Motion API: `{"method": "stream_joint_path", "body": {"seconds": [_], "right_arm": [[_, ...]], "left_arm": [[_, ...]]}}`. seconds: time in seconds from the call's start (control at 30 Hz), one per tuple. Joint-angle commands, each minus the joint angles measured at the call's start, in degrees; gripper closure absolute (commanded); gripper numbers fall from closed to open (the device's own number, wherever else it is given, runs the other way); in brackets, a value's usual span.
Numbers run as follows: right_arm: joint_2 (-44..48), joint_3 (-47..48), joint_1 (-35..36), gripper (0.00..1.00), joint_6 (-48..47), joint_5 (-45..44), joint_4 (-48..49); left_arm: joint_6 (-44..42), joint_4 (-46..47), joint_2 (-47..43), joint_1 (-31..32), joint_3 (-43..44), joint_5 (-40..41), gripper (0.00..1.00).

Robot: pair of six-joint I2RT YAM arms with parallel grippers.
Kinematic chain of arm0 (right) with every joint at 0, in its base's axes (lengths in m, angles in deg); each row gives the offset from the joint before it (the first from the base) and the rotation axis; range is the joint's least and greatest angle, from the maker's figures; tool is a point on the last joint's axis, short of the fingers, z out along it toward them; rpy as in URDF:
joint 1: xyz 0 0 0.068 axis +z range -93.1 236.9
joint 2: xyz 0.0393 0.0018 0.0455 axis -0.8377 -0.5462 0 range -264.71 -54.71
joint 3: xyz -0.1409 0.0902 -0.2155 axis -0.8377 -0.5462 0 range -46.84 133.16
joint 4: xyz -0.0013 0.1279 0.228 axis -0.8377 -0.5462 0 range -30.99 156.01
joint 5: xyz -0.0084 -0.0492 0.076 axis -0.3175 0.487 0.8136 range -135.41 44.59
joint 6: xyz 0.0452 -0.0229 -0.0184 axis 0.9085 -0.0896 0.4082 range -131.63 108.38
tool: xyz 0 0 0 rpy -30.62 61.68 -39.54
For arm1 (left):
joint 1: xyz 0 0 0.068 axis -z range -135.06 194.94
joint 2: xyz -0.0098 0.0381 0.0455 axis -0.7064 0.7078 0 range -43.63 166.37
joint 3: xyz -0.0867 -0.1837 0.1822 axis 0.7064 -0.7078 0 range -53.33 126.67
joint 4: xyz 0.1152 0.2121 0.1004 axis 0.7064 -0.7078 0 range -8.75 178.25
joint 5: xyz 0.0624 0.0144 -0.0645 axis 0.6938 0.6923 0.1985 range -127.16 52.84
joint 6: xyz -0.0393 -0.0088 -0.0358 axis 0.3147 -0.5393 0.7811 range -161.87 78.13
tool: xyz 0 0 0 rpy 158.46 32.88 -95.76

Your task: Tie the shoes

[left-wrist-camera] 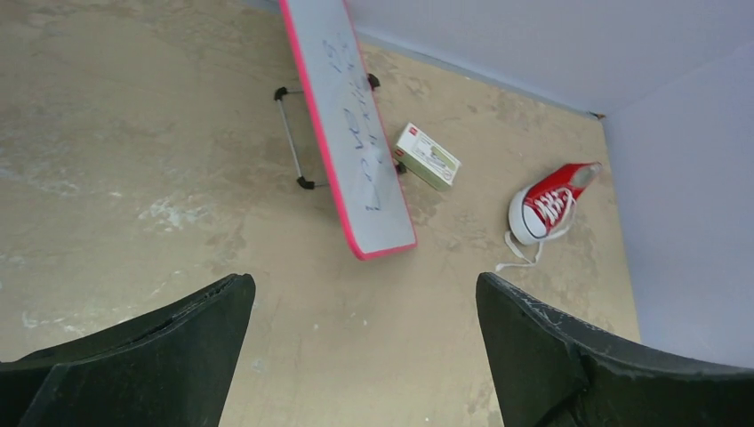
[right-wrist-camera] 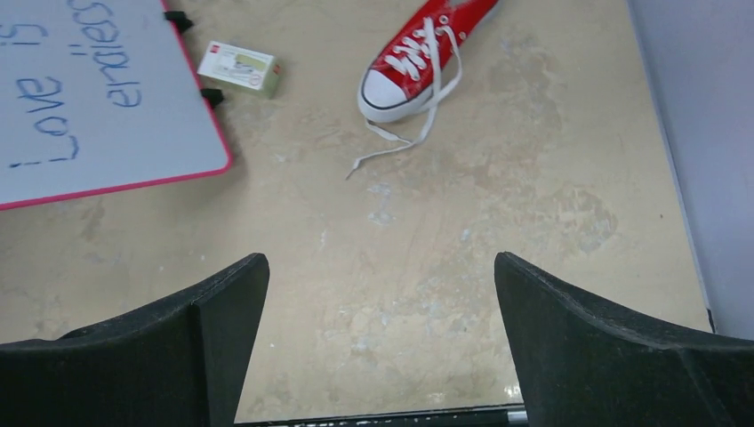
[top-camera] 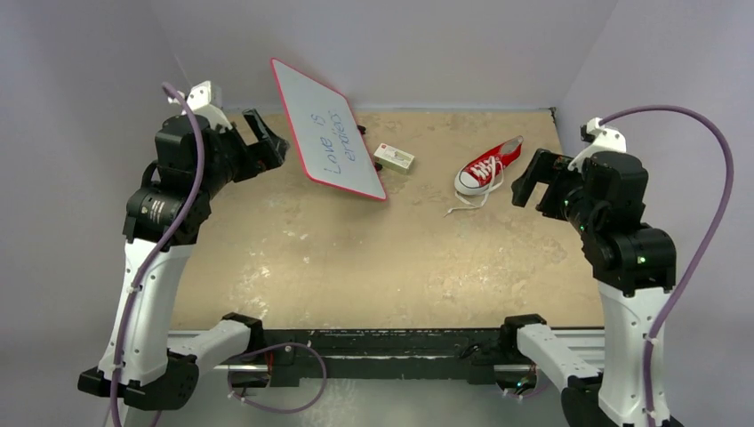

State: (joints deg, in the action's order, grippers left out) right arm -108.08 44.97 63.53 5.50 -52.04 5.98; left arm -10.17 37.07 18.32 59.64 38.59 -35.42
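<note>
Both arms raised, elbows bent, wrists tipped down twd the counter (top-camera: 356, 258). Left end effector (top-camera: 267, 140) and right end effector (top-camera: 529, 178) both spread wide, holding nothing. Red sneaker (top-camera: 487, 167) sits far right on counter, toe twd the arms, near right end effector; laces (right-wrist-camera: 405, 133) loose, trailing. Whiteboard (top-camera: 327, 129) leans on a black wire stand (left-wrist-camera: 293, 138), clear only in left wrist view. Small white box (top-camera: 394, 158) lies btwn board & sneaker, contents not visible.

The whiteboard (right-wrist-camera: 107, 133) with the pink edge says "Love is endless" in blue pen. The small box (right-wrist-camera: 238, 68) just beside the whiteboard has a label, too small to read.
</note>
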Motion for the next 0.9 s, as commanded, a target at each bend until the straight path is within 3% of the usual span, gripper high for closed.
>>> {"method": "stream_joint_path", "body": {"seconds": [0.0,0.33,0.6,0.87], "right_arm": [[-0.8,-3.9,-3.9,0.01,0.8,-0.1,4.1],[-11.9,-9.4,-9.4,0.01,0.8,3.9,15.6],[-30.5,-4.2,-10.7,0.01,0.5,4.9,26.0],[-49.7,5.9,-12.1,0.03,1.3,3.3,30.0]], "left_arm": [[0.9,5.1,-3.7,-3.3,-3.1,3.8,0.03],[1.1,8.7,-7.7,-6.4,-7.2,8.4,0.01],[-0.5,9.7,-9.3,-6.3,-7.7,10.7,0.01],[-5.2,8.1,-9.9,-6.3,-6.1,14.3,0.01]]}}
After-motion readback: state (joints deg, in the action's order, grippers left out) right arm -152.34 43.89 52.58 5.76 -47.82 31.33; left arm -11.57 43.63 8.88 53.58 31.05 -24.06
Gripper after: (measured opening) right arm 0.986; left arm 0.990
